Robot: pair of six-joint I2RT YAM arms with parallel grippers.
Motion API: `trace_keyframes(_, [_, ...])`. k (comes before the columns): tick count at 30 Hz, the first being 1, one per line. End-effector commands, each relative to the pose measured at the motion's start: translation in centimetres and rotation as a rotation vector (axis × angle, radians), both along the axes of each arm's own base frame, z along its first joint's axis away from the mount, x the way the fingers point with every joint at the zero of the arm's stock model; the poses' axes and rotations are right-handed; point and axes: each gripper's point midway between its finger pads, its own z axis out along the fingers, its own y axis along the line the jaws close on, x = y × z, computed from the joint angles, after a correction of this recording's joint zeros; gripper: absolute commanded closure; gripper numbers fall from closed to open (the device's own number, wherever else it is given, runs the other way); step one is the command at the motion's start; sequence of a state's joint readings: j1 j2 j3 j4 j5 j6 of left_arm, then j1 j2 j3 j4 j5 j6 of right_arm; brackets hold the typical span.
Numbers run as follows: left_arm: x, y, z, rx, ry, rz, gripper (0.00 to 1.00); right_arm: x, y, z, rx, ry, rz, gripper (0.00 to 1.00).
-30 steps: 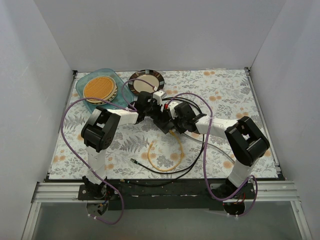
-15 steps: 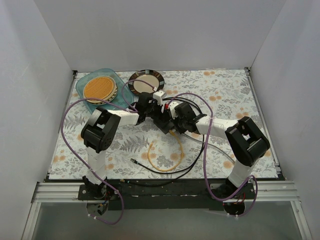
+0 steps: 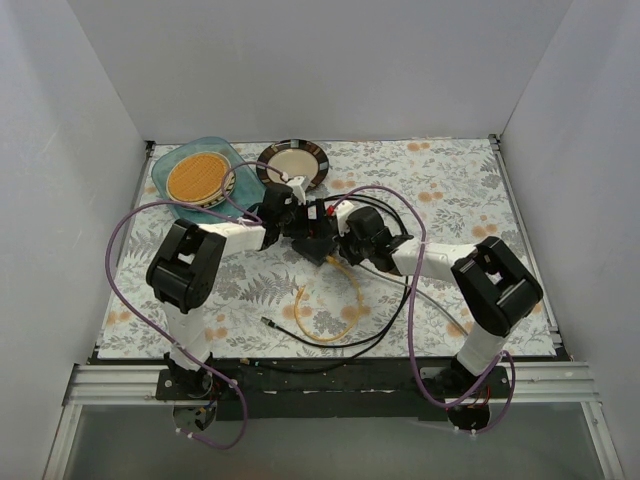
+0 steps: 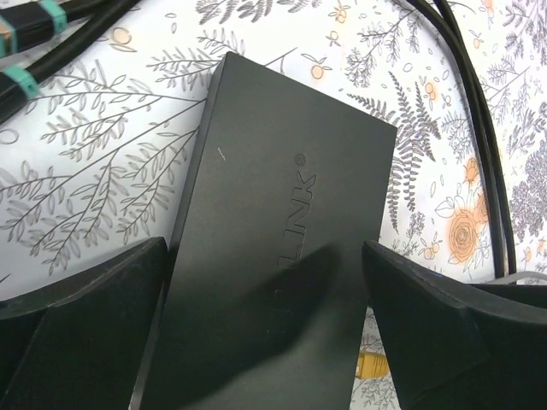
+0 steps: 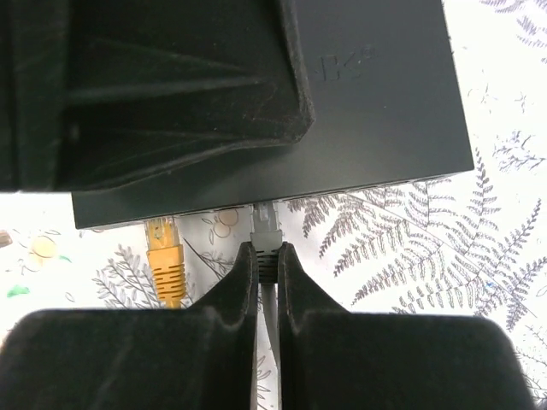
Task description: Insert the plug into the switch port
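The dark grey switch (image 3: 316, 242) lies flat mid-table, seen large in the left wrist view (image 4: 282, 205) and the right wrist view (image 5: 385, 102). My left gripper (image 4: 263, 256) is open over it, one finger on each side. My right gripper (image 5: 267, 252) is shut on a grey plug (image 5: 267, 224) whose tip goes into the switch's near edge. A yellow plug (image 5: 164, 252) sits against that same edge just to the left, free of both grippers. The port openings themselves are hidden.
The yellow cable (image 3: 335, 315) loops toward the near edge, with black cables (image 3: 385, 315) around it and beside the switch (image 4: 487, 154). A blue tray (image 3: 243, 190) with a woven disc and a brown-rimmed plate (image 3: 295, 163) sit at the back left. White walls enclose the table.
My left gripper has opened off the switch and its arm has shifted a little left. The right gripper stays shut on the grey plug at the switch's edge.
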State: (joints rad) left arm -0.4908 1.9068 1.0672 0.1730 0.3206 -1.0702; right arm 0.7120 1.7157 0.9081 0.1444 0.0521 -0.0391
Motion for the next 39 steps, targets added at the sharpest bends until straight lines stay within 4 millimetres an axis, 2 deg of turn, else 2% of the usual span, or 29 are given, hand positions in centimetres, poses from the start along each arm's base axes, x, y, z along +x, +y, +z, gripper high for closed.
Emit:
trace_keyframes(1, [-0.2, -0.8, 3.4, -0.03, 0.028, 0.014, 0.02, 3.3, 2.7, 7.8, 0.217, -0.219, -0.027, 0.87])
trace_keyframes(2, [-0.3, -0.5, 2.7, -0.009, 0.048, 0.023, 0.02, 3.2, 2.5, 7.6, 0.212, -0.215, -0.028, 0.83])
trace_keyframes(5, [0.4, 0.1, 2.3, 0.012, 0.06, 0.068, 0.02, 3.0, 2.1, 7.5, 0.196, -0.207, -0.038, 0.75])
trace_keyframes(8, [1.0, 1.2, 2.3, 0.026, 0.052, 0.117, 0.02, 2.7, 1.6, 7.1, 0.18, -0.174, -0.066, 0.64])
trace_keyframes(12, [1.7, 2.5, 2.9, 0.029, 0.058, 0.16, 0.02, 2.4, 0.5, 5.9, 0.11, -0.127, -0.1, 0.56])
trace_keyframes(15, [2.3, 3.0, 4.1, 0.02, 0.034, 0.173, 0.02, 2.0, -0.2, 6.1, 0.104, -0.128, -0.116, 0.52])
trace_keyframes(17, [2.3, 3.1, 6.0, 0.005, -0.007, 0.173, 0.02, 1.5, -0.6, 6.3, 0.109, -0.129, -0.118, 0.48])
trace_keyframes(18, [2.1, 3.3, 6.5, 0.002, -0.021, 0.174, 0.02, 1.3, -0.7, 7.4, 0.13, -0.146, -0.118, 0.41])
trace_keyframes(19, [1.9, 3.3, 8.3, -0.018, -0.056, 0.17, 0.02, 1.1, -0.8, 7.9, 0.139, -0.154, -0.117, 0.37])
trace_keyframes(20, [1.7, 3.4, 9.0, -0.027, -0.071, 0.167, 0.02, 0.8, -1.1, 8.0, 0.142, -0.154, -0.117, 0.29])
trace_keyframes(23, [0.7, 3.6, 11.7, -0.055, -0.11, 0.15, 0.02, -0.1, -1.4, 10.8, 0.197, -0.197, -0.097, 0.18])
trace_keyframes(25, [0.0, 3.6, 12.7, -0.065, -0.118, 0.137, 0.02, -0.7, -1.6, 11.3, 0.202, -0.19, -0.088, 0.15])
trace_keyframes(26, [-0.6, 3.8, 13.9, -0.077, -0.133, 0.131, 0.02, -0.9, -1.7, 12.1, 0.215, -0.199, -0.082, 0.13])
trace_keyframes(28, [-1.5, 4.0, 14.3, -0.086, -0.132, 0.122, 0.02, -1.7, -1.9, 12.2, 0.208, -0.176, -0.066, 0.12])
trace_keyframes(29, [-2.2, 4.3, 15.4, -0.1, -0.151, 0.12, 0.02, -2.1, -2.0, 12.9, 0.221, -0.18, -0.059, 0.11])
trace_keyframes(31, [-3.3, 4.8, 15.4, -0.101, -0.136, 0.128, 0.02, -3.0, -2.1, 12.8, 0.227, -0.159, -0.042, 0.1])
trace_keyframes(32, [-3.8, 5.0, 15.6, -0.111, -0.126, 0.136, 0.02, -3.4, -2.2, 13.4, 0.244, -0.164, -0.031, 0.09])
trace_keyframes(33, [-4.5, 5.2, 16.6, -0.129, -0.138, 0.139, 0.02, -4.1, -2.2, 13.2, 0.252, -0.148, -0.019, 0.09])
trace_keyframes(34, [-5.4, 5.6, 15.6, -0.121, -0.112, 0.138, 0.02, -4.5, -2.4, 13.1, 0.251, -0.138, -0.021, 0.09])
trace_keyframes(35, [-6.1, 5.6, 15.5, -0.131, -0.1, 0.127, 0.02, -5.0, -2.6, 13.8, 0.267, -0.15, -0.018, 0.09])
trace_keyframes(36, [-6.8, 5.9, 16.1, -0.148, -0.107, 0.131, 0.02, -5.7, -2.7, 13.2, 0.263, -0.141, -0.003, 0.09])
trace_keyframes(38, [-8.1, 6.6, 14.9, -0.13, -0.077, 0.141, 0.02, -6.6, -2.7, 13.6, 0.272, -0.156, 0.011, 0.09])
trace_keyframes(39, [-8.6, 6.9, 15.4, -0.136, -0.086, 0.146, 0.02, -7.2, -2.3, 13.7, 0.271, -0.163, 0.024, 0.09])
